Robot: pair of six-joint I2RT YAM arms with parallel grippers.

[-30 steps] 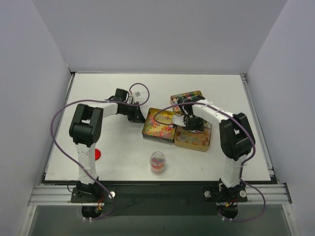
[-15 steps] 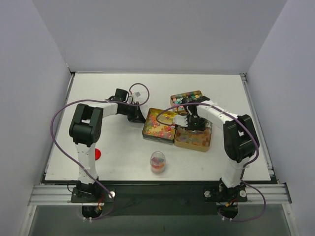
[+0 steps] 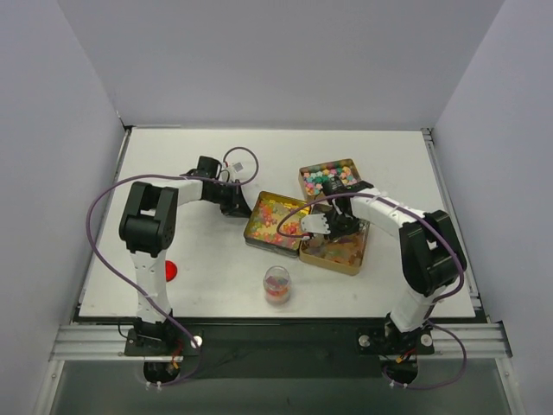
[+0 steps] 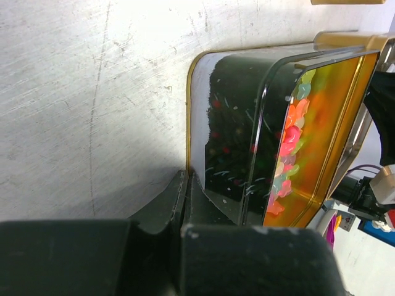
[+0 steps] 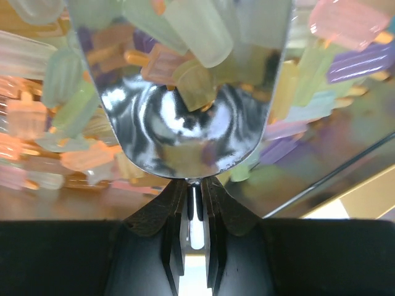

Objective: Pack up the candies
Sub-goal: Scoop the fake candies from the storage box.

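Candies fill three open gold tins: a middle tin (image 3: 256,238), a right tin (image 3: 356,259) and a back tin (image 3: 304,173). In the right wrist view, pastel candies (image 5: 345,24) lie blurred all round a shiny metal scoop (image 5: 185,129), and some sit in its bowl. My right gripper (image 3: 333,223) (image 5: 194,182) is shut on the scoop's thin handle, low over the right tin. My left gripper (image 3: 237,205) (image 4: 187,179) is shut on nothing, its tips against the outside of the middle tin's (image 4: 237,123) left wall, where orange and pink candies (image 4: 290,142) show inside.
A small clear cup (image 3: 276,284) holding candies stands near the front, between the arms. A red round lid (image 3: 170,270) lies by the left arm's base. The purple cables loop above both arms. Grey walls close in the table on three sides.
My right gripper has swung left and nearer with the scoop. The middle and right tins have shifted and turned slightly. The left gripper has stayed at the middle tin's edge.
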